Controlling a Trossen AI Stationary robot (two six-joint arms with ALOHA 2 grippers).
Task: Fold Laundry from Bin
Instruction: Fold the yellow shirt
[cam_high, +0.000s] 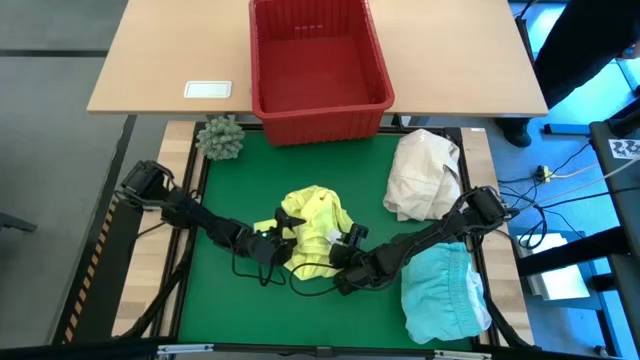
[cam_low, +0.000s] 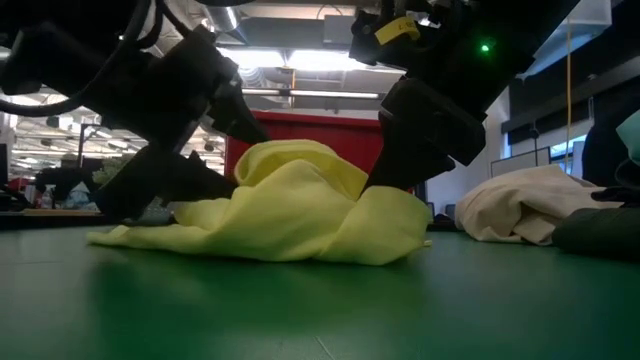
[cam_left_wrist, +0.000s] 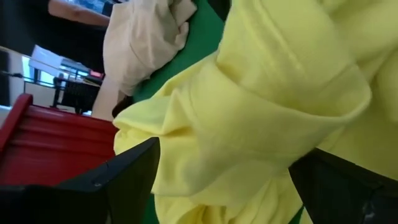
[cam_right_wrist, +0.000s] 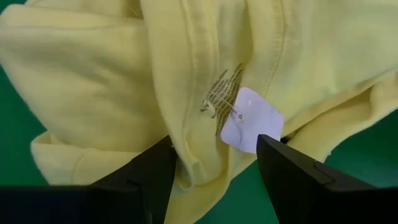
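1. Yellow shirt (cam_high: 315, 232) bunched on green mat (cam_high: 300, 165), in front of red bin (cam_high: 318, 62).
2. Left gripper (cam_high: 280, 243) at shirt's left edge, fingers apart around a fold.
3. Right gripper (cam_high: 343, 250) at shirt's right edge, fingers apart around cloth by the tag (cam_right_wrist: 250, 119).

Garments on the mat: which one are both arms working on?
The yellow garment at mat centre, with both arms' fingers around its folds. The turquoise garment and cream bundle lie untouched.

- Red bin (cam_high: 318, 62): far rim cut off by the high view's top edge.
- Turquoise garment (cam_high: 445, 293): low view shows only a sliver at the right edge.
- Yellow garment (cam_right_wrist: 124, 81): label print too small to read.
- Left gripper (cam_high: 272, 245): fingertips in view beside yellow cloth.
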